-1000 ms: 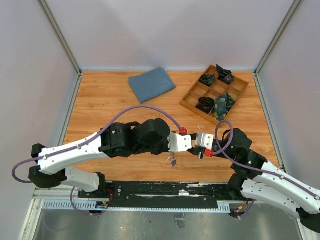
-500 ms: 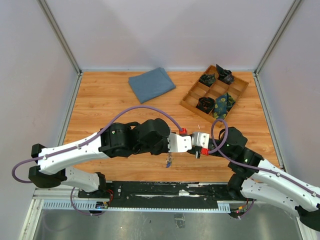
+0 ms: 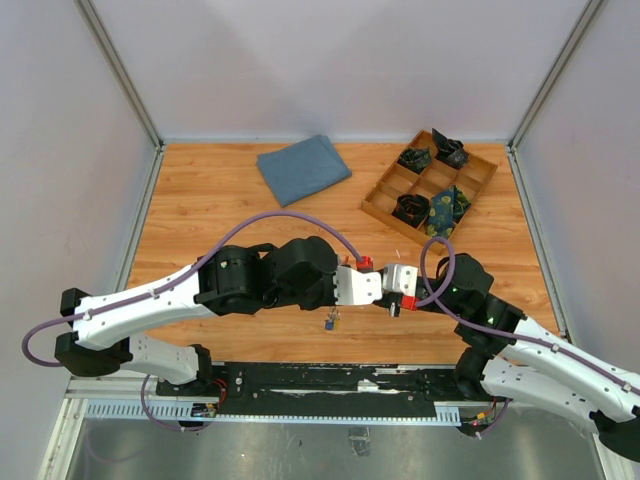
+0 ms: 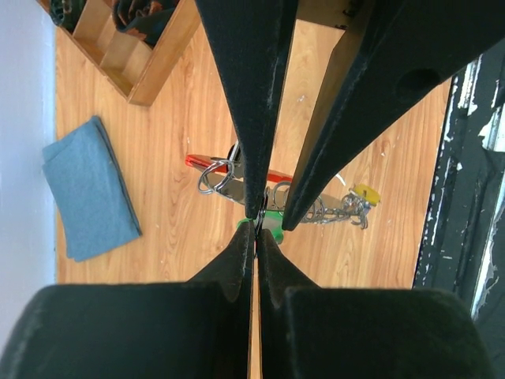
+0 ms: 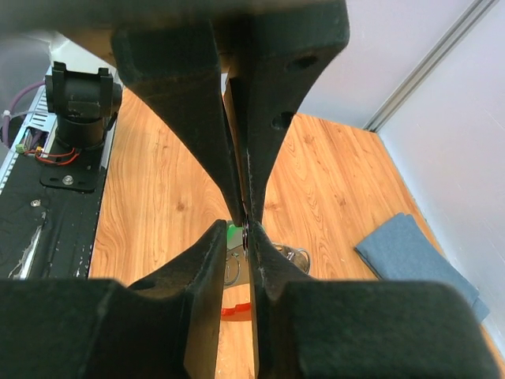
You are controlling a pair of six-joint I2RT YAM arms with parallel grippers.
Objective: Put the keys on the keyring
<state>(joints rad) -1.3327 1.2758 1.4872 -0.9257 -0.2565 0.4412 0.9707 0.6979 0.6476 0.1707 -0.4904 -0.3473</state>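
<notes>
Tabletop of pale wooden planks (image 3: 200,200) spreads under my two arms, which I bend inward so their tips meet nose to nose near the front edge; threading needs both tools on one spot. The folded blue-grey cloth (image 3: 303,168) and the compartmented wooden tray (image 3: 390,222) lie well apart at the far side, out of the work. My left gripper (image 4: 254,225) is pressed fully together, acting, I judge, as the steady anchor; what thin thing it pinches I cannot make out. My right gripper (image 5: 246,237) stands narrow, a slit left between its tips with a sliver of bright metal in it, and I cannot tell whether it bites yet. The bunch of thin silver-grey metal keys (image 4: 339,209), one yellow-ended, shows beyond the meeting point, another with a bright red head. Whether they hang or lie on the wood I cannot say. Small silver wire rings (image 4: 215,175) and a little green tab (image 4: 272,223) sit there too.
</notes>
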